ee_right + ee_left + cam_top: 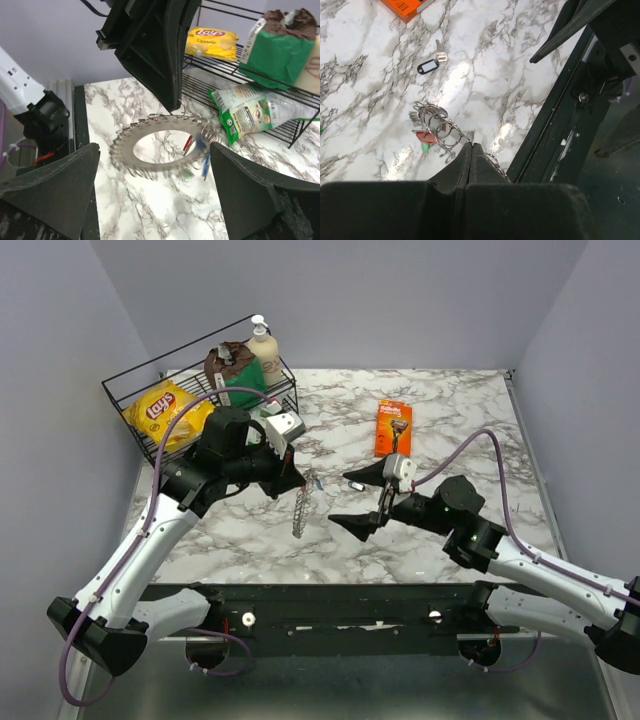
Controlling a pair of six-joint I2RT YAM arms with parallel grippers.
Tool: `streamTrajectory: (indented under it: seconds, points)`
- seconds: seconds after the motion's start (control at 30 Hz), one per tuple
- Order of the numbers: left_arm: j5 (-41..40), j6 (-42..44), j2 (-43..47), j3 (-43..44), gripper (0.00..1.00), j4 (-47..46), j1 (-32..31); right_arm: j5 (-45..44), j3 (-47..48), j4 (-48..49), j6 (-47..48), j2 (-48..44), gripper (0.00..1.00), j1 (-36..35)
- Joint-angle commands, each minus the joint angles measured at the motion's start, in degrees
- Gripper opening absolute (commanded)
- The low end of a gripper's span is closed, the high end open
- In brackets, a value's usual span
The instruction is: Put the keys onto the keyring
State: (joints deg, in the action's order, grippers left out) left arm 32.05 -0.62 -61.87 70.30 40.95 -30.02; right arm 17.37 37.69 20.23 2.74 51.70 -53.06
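The keyring, a silver ring fringed with many small metal pieces, hangs above the marble table from my left gripper, which is shut on its thin wire. In the top view the keyring dangles below the left gripper. A red key, a blue key and a green key hang at the ring's right side. The left wrist view shows the red key and green key among small split rings. My right gripper stands wide open just in front of the ring, nothing between its fingers.
A key with a black tag lies on the table. An orange razor pack lies further back. At the back left, a black wire basket holds a Lay's bag, a green bag and a bottle.
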Motion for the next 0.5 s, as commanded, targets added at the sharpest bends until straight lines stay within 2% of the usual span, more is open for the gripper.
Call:
streamTrajectory:
  seconds: [0.0, 0.1, 0.3, 0.33, 0.47]
  points:
    - [-3.05, 6.24, -0.8, 4.4, 0.0, 7.83, -2.31, 13.7, 4.23, -6.52, 2.97, 3.39, 0.96, 3.3]
    - [-3.31, 7.04, -1.76, 5.81, 0.0, 8.97, -4.6, 23.02, 5.46, -6.43, 2.45, 6.38, 0.92, 6.47]
    - [-3.23, 9.5, -4.05, 7.39, 0.0, 10.73, -8.12, 32.36, 9.15, -5.73, 1.57, 12.01, 0.76, 8.41]
    - [-3.31, 9.59, -4.23, 7.57, 0.0, 10.56, -8.99, 33.25, 9.59, -5.73, 1.22, 13.06, 0.7, 8.41]
    - [-3.66, 9.85, -4.49, 7.83, 0.0, 9.94, -9.7, 34.14, 10.56, -5.64, 1.04, 14.13, 0.64, 8.41]
